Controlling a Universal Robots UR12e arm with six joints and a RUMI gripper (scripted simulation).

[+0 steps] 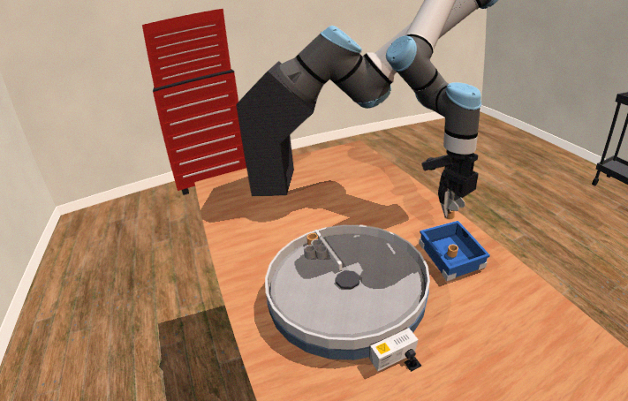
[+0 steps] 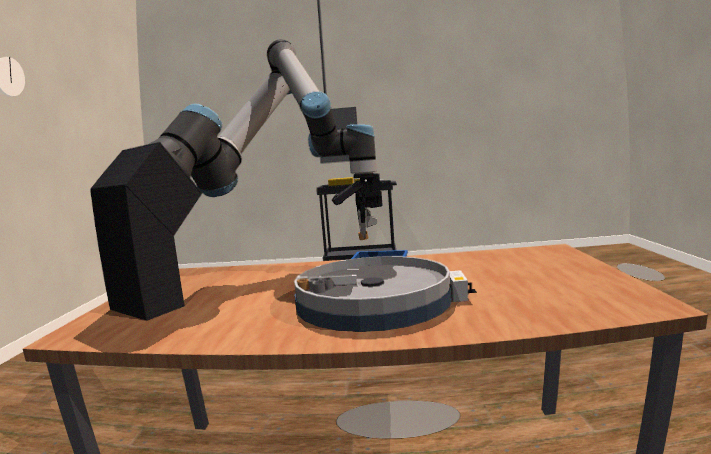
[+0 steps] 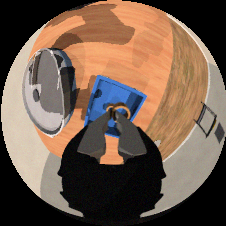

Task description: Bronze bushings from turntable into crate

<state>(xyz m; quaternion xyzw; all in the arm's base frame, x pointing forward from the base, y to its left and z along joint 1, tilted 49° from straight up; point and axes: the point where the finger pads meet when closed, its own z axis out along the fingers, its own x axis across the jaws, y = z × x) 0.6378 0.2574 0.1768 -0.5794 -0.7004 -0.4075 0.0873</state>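
Blue crate (image 1: 475,254) on the wooden table (image 1: 505,338), just beside the turntable (image 1: 306,329): held one bronze sleeve (image 1: 452,250) standing upright. Turntable tray: carried one more bronze sleeve (image 1: 312,238) near the far rim, touching or almost touching two grey steel sleeves (image 1: 316,251), next to a thin divider bar (image 1: 329,250). Above the crate's far edge: gripper (image 1: 450,208) pointed down, clenched on a third bronze sleeve (image 1: 450,215). Around the table: wooden floor (image 1: 82,278), red tool cabinet (image 1: 192,99) against the wall, black cart (image 1: 622,164) at the right.
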